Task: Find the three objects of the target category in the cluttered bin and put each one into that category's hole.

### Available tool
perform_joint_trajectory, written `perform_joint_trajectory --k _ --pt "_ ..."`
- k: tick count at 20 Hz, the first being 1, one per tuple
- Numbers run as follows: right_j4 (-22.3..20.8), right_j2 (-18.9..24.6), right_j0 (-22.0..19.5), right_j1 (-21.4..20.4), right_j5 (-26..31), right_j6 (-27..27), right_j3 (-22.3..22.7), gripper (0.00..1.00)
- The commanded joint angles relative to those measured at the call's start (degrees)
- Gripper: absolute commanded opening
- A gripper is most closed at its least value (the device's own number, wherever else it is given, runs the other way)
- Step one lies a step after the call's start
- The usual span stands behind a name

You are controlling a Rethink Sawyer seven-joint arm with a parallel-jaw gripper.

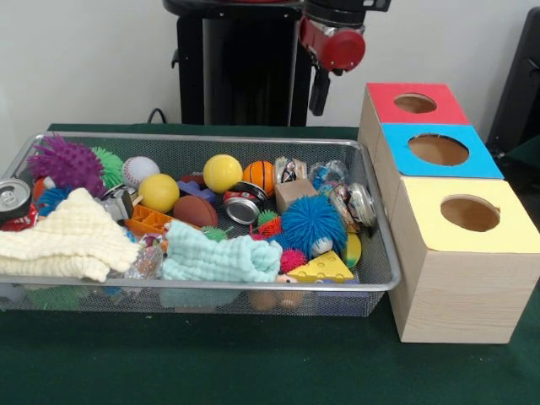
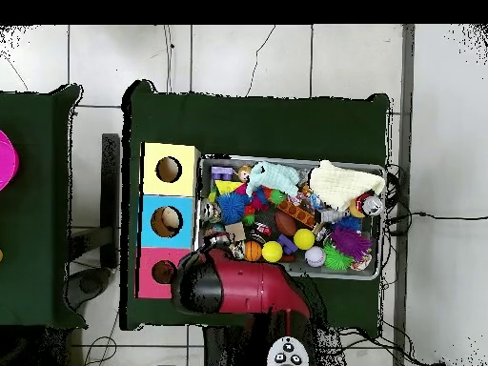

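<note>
A wire mesh bin holds a heap of toys. Among them are two yellow balls, a small basketball, a white baseball, a brown football, a crushed can and a blue fuzzy ball. There are also a purple spiky ball, a yellow cheese wedge, a mint cloth and a cream cloth. Right of the bin stands a wooden box with a red hole, a blue hole and a yellow hole. My gripper hangs high behind the bin's far right corner, holding nothing that I can see.
Seen from overhead, the red and black arm covers the bin corner beside the box's red section. A second can lies at the bin's left end. Green cloth covers the table.
</note>
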Motion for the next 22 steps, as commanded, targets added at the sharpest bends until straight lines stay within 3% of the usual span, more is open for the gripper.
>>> perform_joint_trajectory --k 1,5,8,11,18,22 --pt "-7.98 7.43 -1.55 3.27 -4.95 -10.66 2.42 0.00" --pt "-12.06 5.83 -1.07 8.20 -9.09 -7.49 -0.22 0.00" --pt "-12.69 7.14 -2.59 9.65 -7.95 -7.36 -1.89 0.00" --pt "-11.96 9.12 -3.62 9.68 -3.77 -7.94 -3.99 0.00" --pt "-11.96 9.76 -3.48 11.02 -5.57 -5.45 -4.47 0.00" --pt "-10.22 12.70 -5.58 8.95 -2.83 -6.27 -3.69 0.00"
